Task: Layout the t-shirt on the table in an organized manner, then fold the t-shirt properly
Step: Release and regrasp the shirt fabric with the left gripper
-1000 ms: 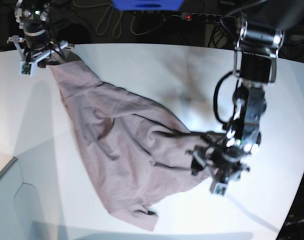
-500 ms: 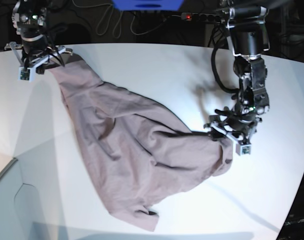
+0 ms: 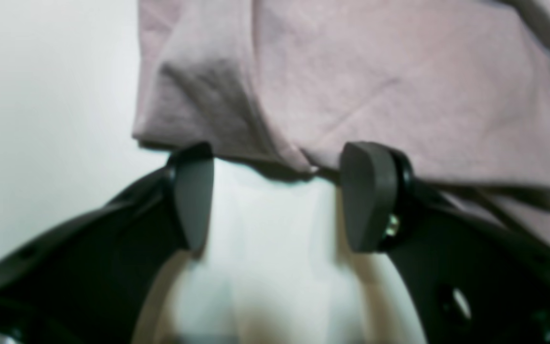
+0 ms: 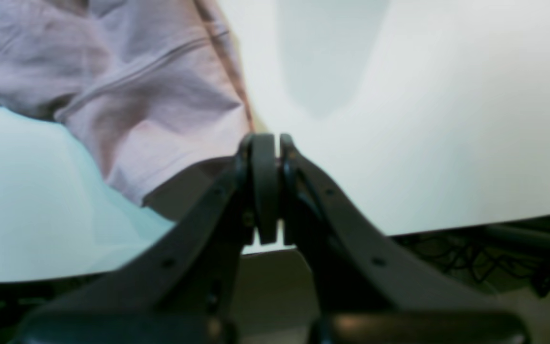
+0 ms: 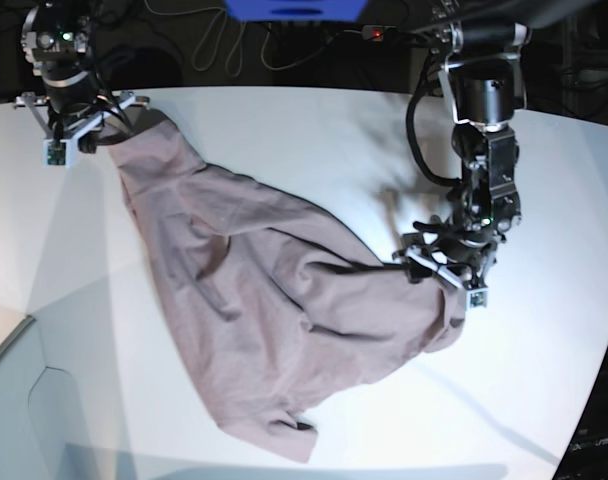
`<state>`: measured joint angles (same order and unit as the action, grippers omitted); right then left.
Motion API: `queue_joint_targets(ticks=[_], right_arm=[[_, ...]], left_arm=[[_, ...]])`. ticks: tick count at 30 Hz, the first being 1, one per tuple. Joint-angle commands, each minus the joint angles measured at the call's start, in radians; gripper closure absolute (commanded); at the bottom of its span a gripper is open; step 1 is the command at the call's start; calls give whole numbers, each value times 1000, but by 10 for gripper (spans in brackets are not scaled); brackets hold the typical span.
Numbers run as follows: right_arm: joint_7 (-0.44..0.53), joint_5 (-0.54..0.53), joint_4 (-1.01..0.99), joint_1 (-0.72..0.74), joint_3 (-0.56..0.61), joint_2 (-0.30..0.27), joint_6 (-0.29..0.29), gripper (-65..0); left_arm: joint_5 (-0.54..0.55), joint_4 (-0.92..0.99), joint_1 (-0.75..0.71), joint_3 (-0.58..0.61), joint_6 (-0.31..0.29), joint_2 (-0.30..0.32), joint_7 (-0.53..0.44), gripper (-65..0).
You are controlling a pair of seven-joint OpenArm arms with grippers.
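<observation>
L arm (image 5: pixel 454 268) back, t-shirt (image 5: pixel 274 300) off fingers (image 3: pixel 191 196)

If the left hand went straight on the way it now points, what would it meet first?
Most likely the t-shirt. In the left wrist view the left hand is open, and a folded edge of the shirt lies right at its fingertips, over the white table. Depth is unclear; it may already touch.

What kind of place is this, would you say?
Most likely a robotics lab or test bench, not a home. A large bare white table holds only a t-shirt, worked by two robot arms, and behind the table loose cables and a power strip lie in the dark.
</observation>
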<state>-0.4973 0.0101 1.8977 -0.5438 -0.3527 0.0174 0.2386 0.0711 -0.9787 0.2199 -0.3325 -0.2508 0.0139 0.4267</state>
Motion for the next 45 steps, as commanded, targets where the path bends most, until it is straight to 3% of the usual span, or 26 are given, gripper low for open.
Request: queue_joint_targets(ticks=[1,12,16,22,26,31,35,39,45], right_arm=[[22,-5,13,-2,-4,-7,20,0],[24,-5,-40,0,-6,-38,20,0],[25,-5,-43,0,-6,-40,20,0],[25,-5,-43,9,-7,-53,20,0],[24,-5,-51,15,-27,-70,20,0],[25,-5,-51,38,-78,-75,20,0],[25,-5,-51,58,-128,-75,20,0],[25,-5,-51,60,-161,-75,20,0],[22,-5,-36,54,-167,-72,20,0]], left_arm=[[8,-19,26,0,-3,4,-35,-399],[8,-13,26,-1,-2,5,-78,-168],[8,-13,26,-1,-2,5,-75,-3],[8,-52,26,-90,-2,8,-65,-2],[6,-214,19,-147,-2,14,-39,-2],[8,-458,43,-139,-2,36,45,-2],[0,-558,155,-61,-2,51,91,-2],[-1,-546,301,29,-2,77,94,-2],[-1,-268,571,161,-2,68,76,-2]])
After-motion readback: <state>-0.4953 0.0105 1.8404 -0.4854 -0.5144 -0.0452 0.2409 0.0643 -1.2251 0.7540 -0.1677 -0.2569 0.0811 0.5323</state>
